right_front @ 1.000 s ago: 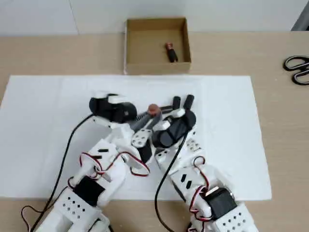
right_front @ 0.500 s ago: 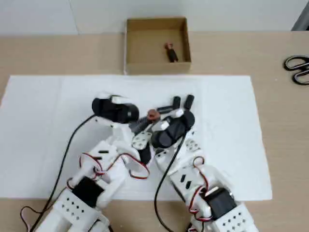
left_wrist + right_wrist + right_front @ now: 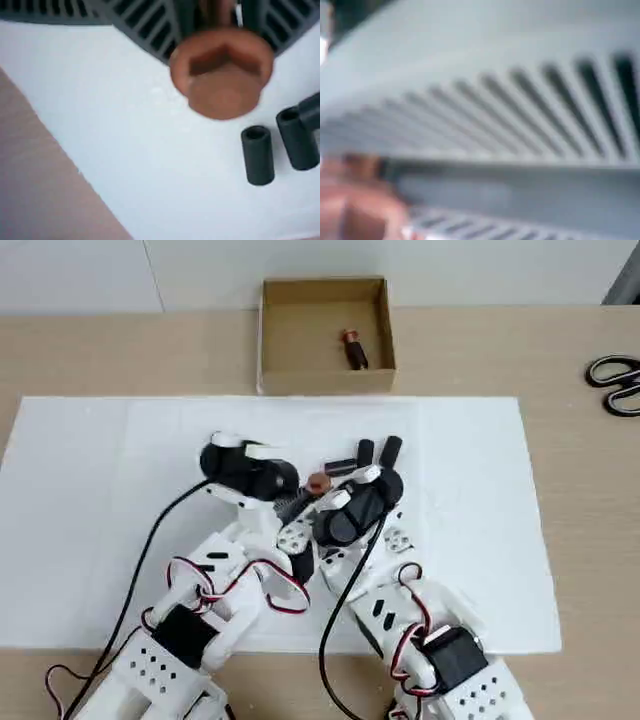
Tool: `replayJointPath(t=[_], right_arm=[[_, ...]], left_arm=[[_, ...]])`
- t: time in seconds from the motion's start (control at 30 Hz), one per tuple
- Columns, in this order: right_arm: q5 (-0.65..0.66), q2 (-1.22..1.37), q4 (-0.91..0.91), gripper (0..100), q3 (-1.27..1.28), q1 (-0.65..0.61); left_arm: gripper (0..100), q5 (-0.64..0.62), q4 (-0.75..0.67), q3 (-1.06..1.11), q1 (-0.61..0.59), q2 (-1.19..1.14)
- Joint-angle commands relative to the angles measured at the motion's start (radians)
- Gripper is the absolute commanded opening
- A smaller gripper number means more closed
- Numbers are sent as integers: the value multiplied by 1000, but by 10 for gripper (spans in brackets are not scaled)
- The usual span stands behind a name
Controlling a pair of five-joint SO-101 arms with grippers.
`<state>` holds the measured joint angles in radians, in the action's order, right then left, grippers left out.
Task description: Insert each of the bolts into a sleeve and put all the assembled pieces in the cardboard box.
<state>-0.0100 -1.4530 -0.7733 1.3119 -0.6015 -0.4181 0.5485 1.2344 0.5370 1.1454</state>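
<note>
A bolt with an orange-brown head (image 3: 318, 483) (image 3: 221, 75) is pinched in my left gripper (image 3: 308, 492) (image 3: 215, 20), whose dark grey ribbed fingers are shut on its shank. My right gripper (image 3: 345, 472) sits right beside it. The bolt (image 3: 350, 210) looms close in the right wrist view. Three loose black sleeves (image 3: 365, 450) (image 3: 390, 450) (image 3: 257, 155) (image 3: 297, 142) are on the white paper just beyond the grippers. The cardboard box (image 3: 325, 380) at the back holds one assembled piece (image 3: 353, 348).
A large white paper sheet (image 3: 100, 490) covers the wooden table under both arms. Scissors (image 3: 615, 380) lie at the far right edge. Black cables (image 3: 140, 560) trail from the arms toward the front.
My left gripper has carried the bolt nearer and slightly right, bringing its head away from the loose sleeves. The right arm has stayed put.
</note>
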Motion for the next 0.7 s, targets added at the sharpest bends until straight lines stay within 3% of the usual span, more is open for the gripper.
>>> replayJointPath(t=[0.0,0.27,0.53,0.67], right_arm=[[-6,-16,27,4,-15,4],[-6,-16,27,4,-15,4],[-6,-16,27,4,-15,4],[-6,-16,27,4,-15,4]], left_arm=[[6,17,58,-4,-5,0],[6,15,63,-1,-5,0],[9,20,163,-16,-3,0],[88,20,176,-33,-3,0]])
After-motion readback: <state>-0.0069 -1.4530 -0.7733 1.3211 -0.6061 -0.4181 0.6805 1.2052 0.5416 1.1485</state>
